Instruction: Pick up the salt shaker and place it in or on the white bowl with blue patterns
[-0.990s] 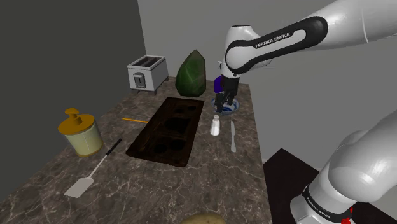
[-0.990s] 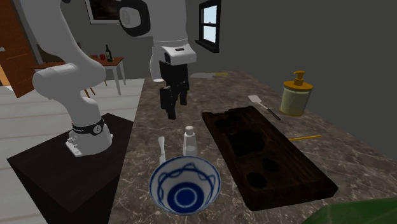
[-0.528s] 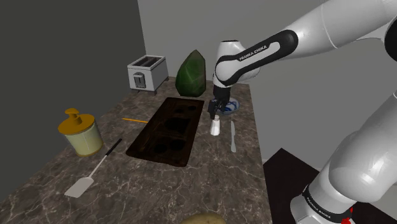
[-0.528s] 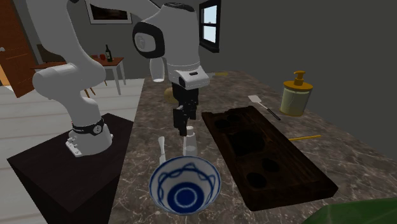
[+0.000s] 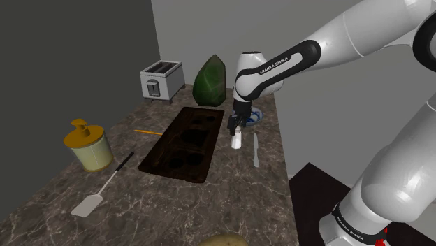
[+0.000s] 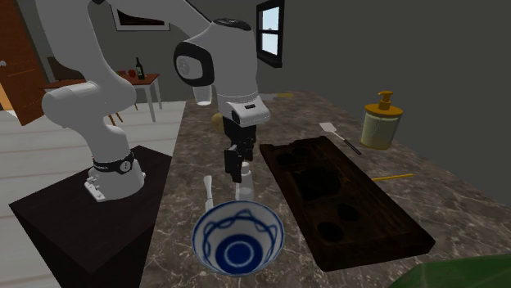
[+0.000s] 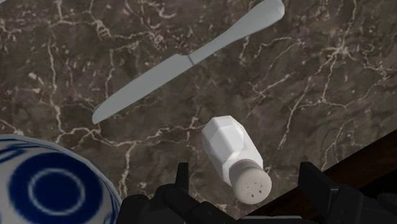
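The white salt shaker [image 5: 237, 140] stands upright on the dark marble counter, beside the long dark tray [image 5: 185, 143]. My black gripper [image 5: 236, 128] hangs just above its cap, open. In the wrist view the shaker [image 7: 232, 153] lies between the two fingers [image 7: 315, 184], which do not touch it. The white bowl with blue patterns [image 6: 237, 239] sits on the counter a short way past the shaker [image 6: 244, 190]; in the shoulder view the bowl [image 5: 254, 117] is partly hidden behind the arm.
A white knife [image 7: 184, 60] lies on the counter beside the shaker, near the counter edge. Further off are a toaster [image 5: 162, 79], a green object [image 5: 211, 82], a yellow lidded jar [image 5: 88, 145], a spatula [image 5: 101, 189] and a thin orange stick [image 5: 148, 131].
The gripper has come from higher up over the counter and descended over the salt shaker, ending just above its cap. The shaker and bowl have not moved.
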